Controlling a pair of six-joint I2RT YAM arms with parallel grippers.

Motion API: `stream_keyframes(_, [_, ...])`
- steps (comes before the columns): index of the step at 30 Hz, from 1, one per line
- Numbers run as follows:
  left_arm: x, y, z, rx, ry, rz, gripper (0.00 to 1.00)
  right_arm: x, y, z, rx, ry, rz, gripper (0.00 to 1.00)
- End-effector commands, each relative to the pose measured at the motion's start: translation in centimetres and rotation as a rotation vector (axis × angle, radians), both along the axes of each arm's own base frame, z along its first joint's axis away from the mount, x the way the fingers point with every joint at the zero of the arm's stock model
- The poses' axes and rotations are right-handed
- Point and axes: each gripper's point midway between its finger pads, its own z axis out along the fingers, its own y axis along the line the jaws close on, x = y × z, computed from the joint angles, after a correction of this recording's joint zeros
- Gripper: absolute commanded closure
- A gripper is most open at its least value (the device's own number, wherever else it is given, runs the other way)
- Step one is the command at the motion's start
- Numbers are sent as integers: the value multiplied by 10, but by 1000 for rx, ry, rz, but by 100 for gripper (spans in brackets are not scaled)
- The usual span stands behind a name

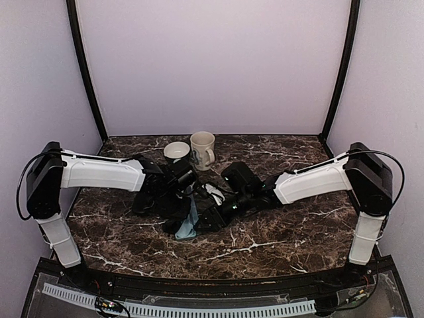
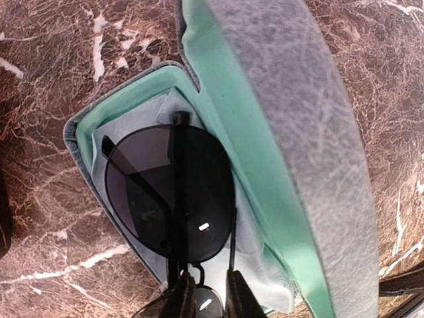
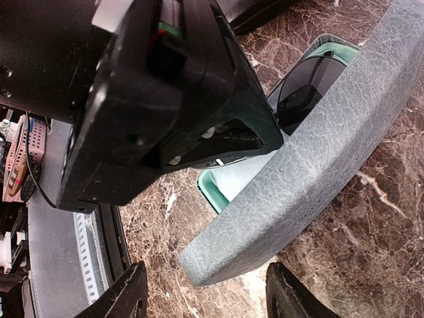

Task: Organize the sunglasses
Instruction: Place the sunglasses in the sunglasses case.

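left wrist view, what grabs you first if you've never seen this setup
The round black sunglasses sit in the open grey case against its mint lining, between the left gripper's still-open fingers at the bottom of the view. In the right wrist view, the case's lid sweeps diagonally across the frame, its end just above the open right gripper.

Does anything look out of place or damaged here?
Nothing looks damaged. The wire-framed sunglasses are not settled in the open grey case: one lens is over the lining, the other end is between the left jaws.
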Motion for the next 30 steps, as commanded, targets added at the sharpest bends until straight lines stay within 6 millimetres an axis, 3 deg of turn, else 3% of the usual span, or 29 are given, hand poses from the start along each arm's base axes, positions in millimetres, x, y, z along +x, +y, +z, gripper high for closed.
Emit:
stream_keyframes(1, [-3, 2, 3, 25, 14, -13, 85, 4, 1, 10, 36, -23, 2, 39])
stream_keyframes(24, [-2, 2, 2, 44, 25, 0, 98, 3, -2, 11, 49, -24, 6, 39])
stream_keyframes(30, [1, 1, 9, 38, 13, 2, 100, 3, -3, 11, 50, -22, 5, 39])
